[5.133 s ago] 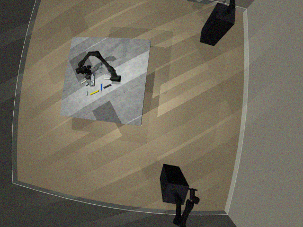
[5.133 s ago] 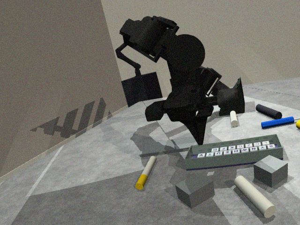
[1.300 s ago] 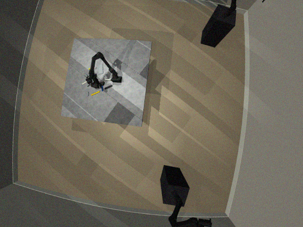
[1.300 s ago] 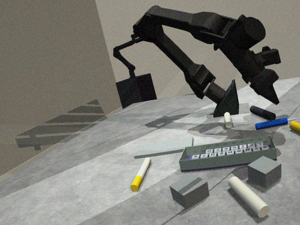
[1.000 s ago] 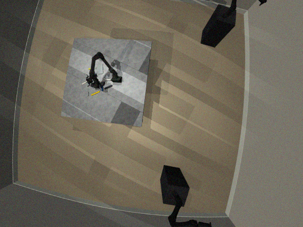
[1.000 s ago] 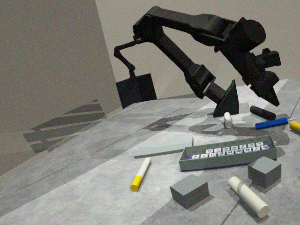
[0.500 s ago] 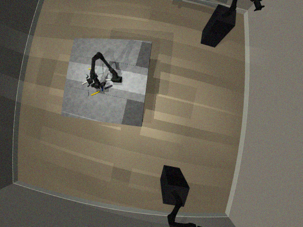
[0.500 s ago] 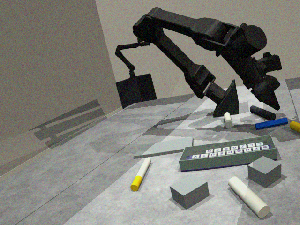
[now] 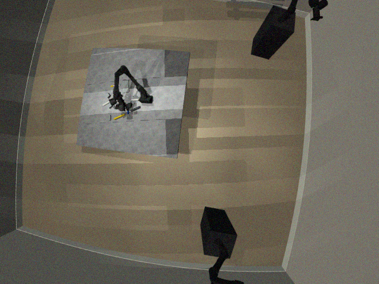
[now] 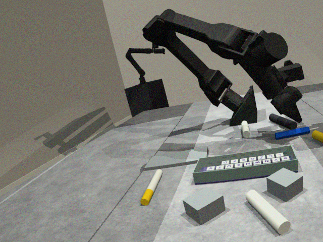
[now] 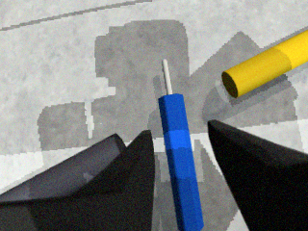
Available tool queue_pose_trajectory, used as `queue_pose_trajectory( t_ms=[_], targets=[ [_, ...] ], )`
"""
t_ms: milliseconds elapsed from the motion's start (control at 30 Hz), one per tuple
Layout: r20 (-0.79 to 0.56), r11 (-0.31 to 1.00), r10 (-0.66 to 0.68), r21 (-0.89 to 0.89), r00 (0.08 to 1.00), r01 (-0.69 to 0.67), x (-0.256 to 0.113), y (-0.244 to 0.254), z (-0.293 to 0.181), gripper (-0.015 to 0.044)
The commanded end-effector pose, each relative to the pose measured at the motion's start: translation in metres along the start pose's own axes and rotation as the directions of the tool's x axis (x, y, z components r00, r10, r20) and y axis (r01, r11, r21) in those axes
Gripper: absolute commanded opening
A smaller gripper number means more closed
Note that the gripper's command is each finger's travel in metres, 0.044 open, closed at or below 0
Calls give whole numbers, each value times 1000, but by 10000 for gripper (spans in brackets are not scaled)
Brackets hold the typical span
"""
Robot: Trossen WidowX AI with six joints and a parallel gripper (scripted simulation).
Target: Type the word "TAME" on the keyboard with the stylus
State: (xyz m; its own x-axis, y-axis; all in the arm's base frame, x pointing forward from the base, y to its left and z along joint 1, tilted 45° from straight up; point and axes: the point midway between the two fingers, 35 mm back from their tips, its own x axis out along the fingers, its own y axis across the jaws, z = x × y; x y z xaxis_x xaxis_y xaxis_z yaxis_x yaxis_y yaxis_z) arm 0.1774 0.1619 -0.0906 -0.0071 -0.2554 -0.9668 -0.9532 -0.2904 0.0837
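Observation:
The blue stylus [image 9: 128, 112] [image 10: 291, 133] [image 11: 181, 161] lies on the desk, its thin pale tip pointing up in the wrist view. My gripper [image 9: 128, 106] [image 10: 298, 119] [image 11: 179, 133] is partly open and tilted, low over the stylus. In the wrist view the stylus runs between the two fingertips, with a gap on each side; neither finger grips it. The keyboard [image 10: 229, 177] is a green tray of white letter keys, in front of the stylus in the exterior view. Its nearest row is hidden behind the tray wall, and the keyboard is outside the wrist view.
A dark cylinder [image 10: 282, 121] [image 11: 91, 164] lies close behind the stylus. A yellow cylinder [image 9: 118, 116] [image 10: 318, 136] [image 11: 260, 69] lies near its tip. A short white cylinder [image 10: 245, 129], a white rod [image 10: 266, 210], a yellow-white rod [image 10: 152, 186] and two grey blocks [image 10: 204, 204] [image 10: 284, 183] surround the keyboard.

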Motion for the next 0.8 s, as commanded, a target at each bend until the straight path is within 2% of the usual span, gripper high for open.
queue_pose_trajectory(
  t_ms=[0,767],
  targets=[
    [-5,1000,1,-4,1000,-1,3,1,-3,150],
    [-6,1000,1,-4,1000,-1,17,1,-11,150]
  ],
)
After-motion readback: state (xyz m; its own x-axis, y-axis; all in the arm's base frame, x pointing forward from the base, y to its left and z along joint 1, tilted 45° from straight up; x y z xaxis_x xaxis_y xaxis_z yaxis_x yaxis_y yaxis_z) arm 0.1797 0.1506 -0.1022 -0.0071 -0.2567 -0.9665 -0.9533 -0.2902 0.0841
